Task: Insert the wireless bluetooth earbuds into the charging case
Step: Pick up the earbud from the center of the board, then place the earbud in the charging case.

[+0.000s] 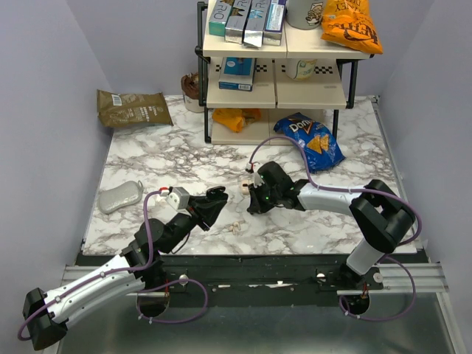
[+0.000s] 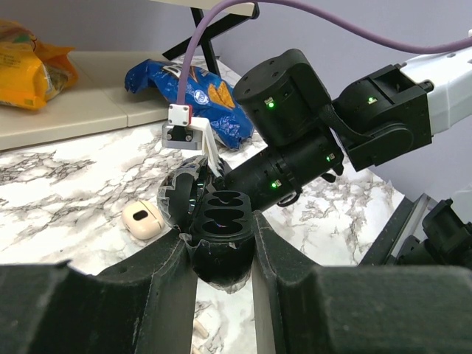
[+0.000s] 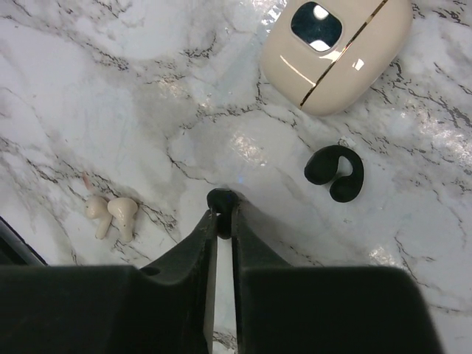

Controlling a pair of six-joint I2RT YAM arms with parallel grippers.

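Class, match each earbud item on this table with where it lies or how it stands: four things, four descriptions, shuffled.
Things
1. black case
2. cream case
3. cream earbuds
4. C-shaped black earbud

Places or states
A. alone on the marble, next to the cream case
B. lid open, clamped in the left gripper
C. shut, lying on the marble
D. a pair side by side on the marble

Pairs: 1-B, 2-C, 3-D, 4-A

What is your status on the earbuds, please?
Left fingers shut on open black case. Right fingers pinching one black earbud. Second black earbud loose beside closed cream case. Pale earbud pair lying aside. Nothing blocking.
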